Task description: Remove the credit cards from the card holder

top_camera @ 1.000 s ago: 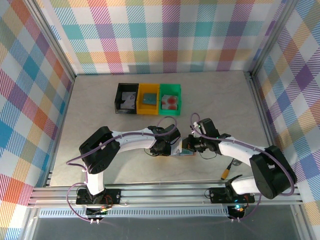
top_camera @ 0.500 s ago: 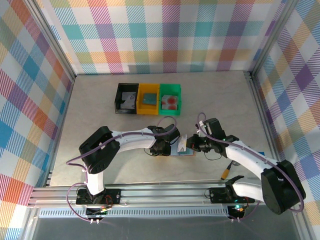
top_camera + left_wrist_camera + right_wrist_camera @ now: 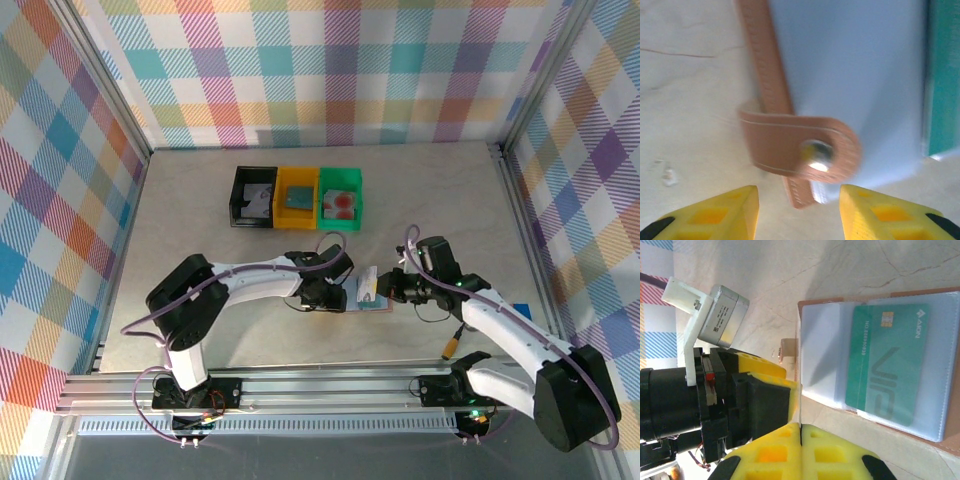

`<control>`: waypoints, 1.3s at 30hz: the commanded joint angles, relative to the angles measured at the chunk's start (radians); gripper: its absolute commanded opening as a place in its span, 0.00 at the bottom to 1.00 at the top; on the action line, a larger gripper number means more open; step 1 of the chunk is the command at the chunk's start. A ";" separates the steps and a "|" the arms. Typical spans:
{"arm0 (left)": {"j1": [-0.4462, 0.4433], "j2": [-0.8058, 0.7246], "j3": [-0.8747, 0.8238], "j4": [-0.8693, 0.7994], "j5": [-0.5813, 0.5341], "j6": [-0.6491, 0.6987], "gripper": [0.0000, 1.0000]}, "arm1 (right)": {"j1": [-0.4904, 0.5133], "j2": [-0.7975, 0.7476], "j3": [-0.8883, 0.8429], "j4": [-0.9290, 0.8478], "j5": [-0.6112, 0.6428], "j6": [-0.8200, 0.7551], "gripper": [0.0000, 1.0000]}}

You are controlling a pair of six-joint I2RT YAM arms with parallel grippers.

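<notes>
The card holder lies open on the table, its grey-blue pockets up, with a teal credit card in the right pocket. My right gripper is shut on a thin pale credit card, seen edge-on and held upright over the holder. From above, that card stands over the holder, with the right gripper just to its right. My left gripper is open just short of the holder's brown snap strap; nothing sits between its fingers. It is at the holder's left edge.
Three small bins stand in a row at the back: black, yellow and green, each with a card inside. A tool with an orange handle lies on the table near the right arm. Metal frame posts border both sides.
The right gripper has drawn back to the right with the pale card, which now stands free of the pocket. The left jaws have widened off the holder.
</notes>
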 commanded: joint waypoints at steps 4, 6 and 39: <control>0.072 -0.150 -0.038 0.006 0.141 0.084 0.49 | -0.011 -0.032 0.022 0.020 -0.095 -0.023 0.00; 0.098 -0.195 -0.048 -0.011 0.170 0.106 0.50 | -0.012 -0.037 0.023 0.032 -0.111 -0.022 0.00; 0.311 -0.507 -0.343 0.522 0.722 -0.005 0.56 | -0.012 -0.028 -0.018 0.248 -0.403 0.034 0.00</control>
